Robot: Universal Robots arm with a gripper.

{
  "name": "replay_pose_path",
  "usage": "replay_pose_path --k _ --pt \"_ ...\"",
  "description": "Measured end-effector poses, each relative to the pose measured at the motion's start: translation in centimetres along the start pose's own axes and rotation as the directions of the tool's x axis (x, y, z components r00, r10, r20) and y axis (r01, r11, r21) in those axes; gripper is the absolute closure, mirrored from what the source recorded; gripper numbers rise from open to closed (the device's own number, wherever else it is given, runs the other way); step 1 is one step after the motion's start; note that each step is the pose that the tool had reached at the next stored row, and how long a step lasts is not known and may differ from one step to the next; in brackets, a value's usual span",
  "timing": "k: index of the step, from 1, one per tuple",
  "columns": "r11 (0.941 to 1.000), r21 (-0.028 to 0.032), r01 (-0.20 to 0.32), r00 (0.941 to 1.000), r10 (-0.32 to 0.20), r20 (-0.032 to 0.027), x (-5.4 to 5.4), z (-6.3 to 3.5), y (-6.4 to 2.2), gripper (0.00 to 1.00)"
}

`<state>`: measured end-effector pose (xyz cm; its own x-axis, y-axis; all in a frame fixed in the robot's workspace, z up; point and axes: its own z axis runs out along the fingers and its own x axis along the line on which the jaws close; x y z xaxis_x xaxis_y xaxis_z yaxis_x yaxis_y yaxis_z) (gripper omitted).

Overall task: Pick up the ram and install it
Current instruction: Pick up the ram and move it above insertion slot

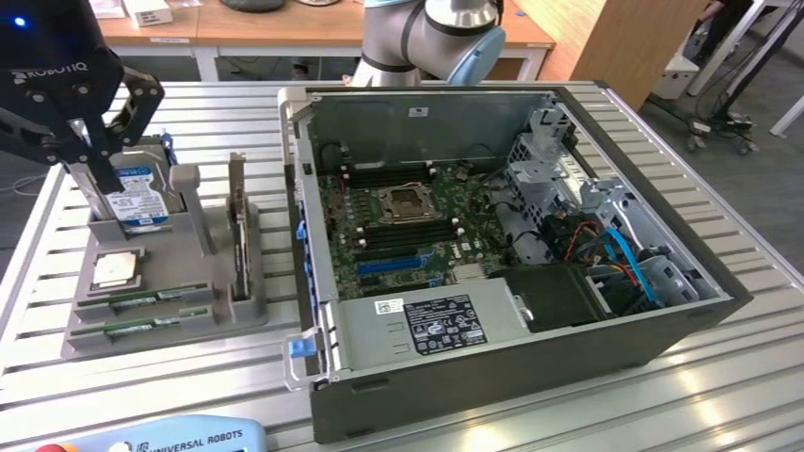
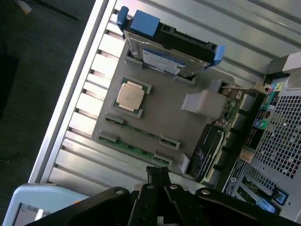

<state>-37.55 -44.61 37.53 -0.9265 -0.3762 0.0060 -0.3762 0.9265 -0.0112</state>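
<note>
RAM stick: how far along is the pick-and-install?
Done: nothing yet. The long green RAM stick lies in its slot on the grey fixture tray, another alongside it, near the square silver processor chip. In hand: nothing; the black fingers are shut and empty, above the tray's edge. Left: pick and install; the memory slots on the green motherboard in the open dark-grey computer case look unfilled.

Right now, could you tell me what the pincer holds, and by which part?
Nothing: the pincer is shut and empty; the ram lies in its tray.
</note>
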Motion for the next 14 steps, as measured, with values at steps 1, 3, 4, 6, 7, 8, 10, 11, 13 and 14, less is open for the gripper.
replay_pose_path --k 1,3,4,6,7,8,10,11,13,14 --pt "0.9999 0.0016 0.016 0.9999 -0.016 -0.0004 0.00 0.00 0.00 0.90" --pt "0.9988 0.0045 0.048 0.9989 -0.048 -0.0012 0.00 0.00 0.01 0.90" --pt "0.9979 0.0056 0.064 0.9980 -0.064 -0.0015 0.00 0.00 0.00 0.90" --pt "0.9954 0.0077 0.095 0.9954 -0.095 -0.0022 0.00 0.00 0.01 0.90" --pt "0.9937 0.0088 0.111 0.9938 -0.111 -0.0025 0.00 0.01 0.01 0.90" --pt "0.9919 0.0100 0.127 0.9919 -0.127 -0.0030 0.00 0.01 0.01 0.90" --pt "0.9870 0.0130 0.160 0.9870 -0.160 -0.0042 0.00 0.01 0.01 0.90" --pt "0.9842 0.0145 0.176 0.9843 -0.176 -0.0048 0.00 0.01 0.01 0.90" --pt "0.9780 0.0176 0.208 0.9782 -0.208 -0.0065 0.00 0.01 0.01 0.90" --pt "0.9745 0.0192 0.223 0.9747 -0.223 -0.0073 0.00 0.01 0.01 0.90"
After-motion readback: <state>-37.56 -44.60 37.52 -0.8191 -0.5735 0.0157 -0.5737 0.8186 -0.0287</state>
